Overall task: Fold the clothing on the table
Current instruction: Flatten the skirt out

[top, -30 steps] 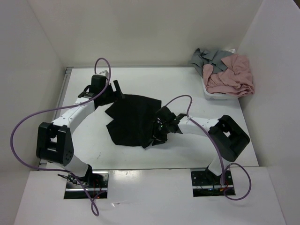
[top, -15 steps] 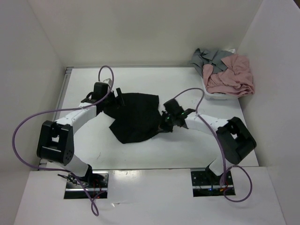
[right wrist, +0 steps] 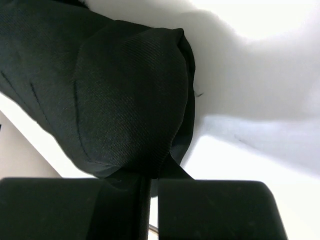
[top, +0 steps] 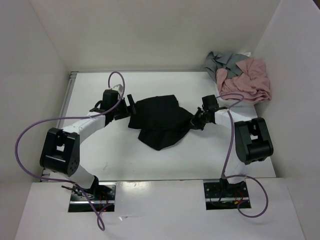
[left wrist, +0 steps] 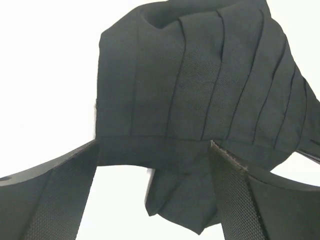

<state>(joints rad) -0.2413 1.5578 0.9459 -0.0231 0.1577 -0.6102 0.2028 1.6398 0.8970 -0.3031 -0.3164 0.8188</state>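
The black pleated clothing lies bunched in the middle of the white table. My left gripper stands open at the garment's left edge. In the left wrist view the hem and a hanging corner of the clothing lie between the wide-spread fingers of the left gripper, which do not pinch it. My right gripper is shut on the garment's right edge. In the right wrist view the black clothing bulges out of the closed right gripper.
A white bin at the back right holds a pink garment and a grey garment. White walls enclose the table on the left, back and right. The table's metal rim shows at the back left.
My right gripper has shut on the clothing and dragged it right and toward the back. The garment has shifted right and bunched. My left gripper followed a little to the right, still open.
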